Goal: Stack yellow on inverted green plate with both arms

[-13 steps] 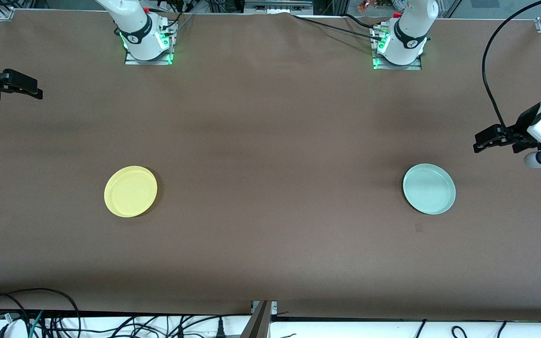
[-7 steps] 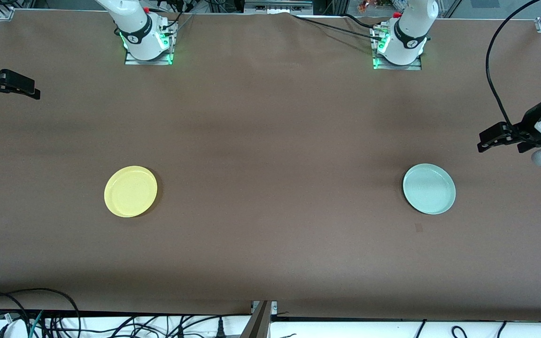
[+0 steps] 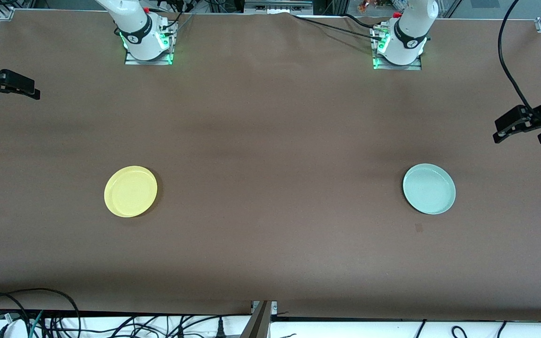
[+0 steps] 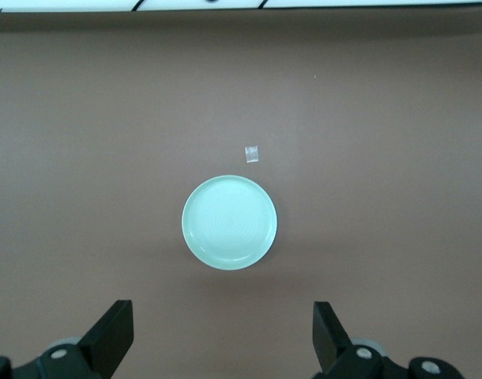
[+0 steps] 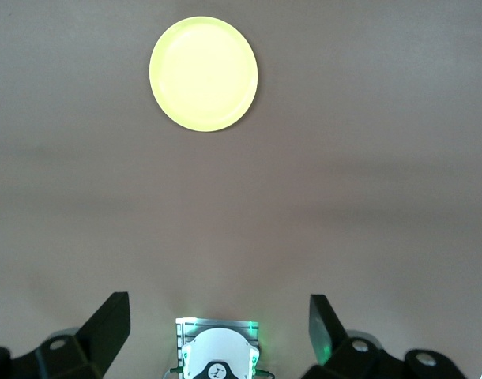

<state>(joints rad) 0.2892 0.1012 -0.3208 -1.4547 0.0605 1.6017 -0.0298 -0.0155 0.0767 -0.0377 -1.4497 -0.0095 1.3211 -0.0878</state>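
Both arms are raised high over the brown table [image 3: 270,141], each out near its own end. The left gripper [image 4: 223,335] hangs in the air over the table's edge at the left arm's end, its two black fingers [image 4: 114,332] spread wide with nothing between them. The right gripper [image 5: 217,328] hangs high over the right arm's end, its wedge-shaped fingers [image 5: 107,324] likewise wide apart and empty; its wrist camera looks down on its own base [image 5: 217,355], lit green.

The yellow plate [image 3: 130,191] lies flat on the table toward the right arm's end, round, shallow, smooth and glossy with a low raised rim, hollow side up. The green plate [image 3: 428,188] lies flat toward the left arm's end, well apart from the yellow one and about as near the front camera. It is pale mint, round, with a low rim, also hollow side up, faint concentric rings showing in the left wrist view. A small pale square mark [image 4: 253,153] sits on the matte cloth near it, slightly nearer the front camera.
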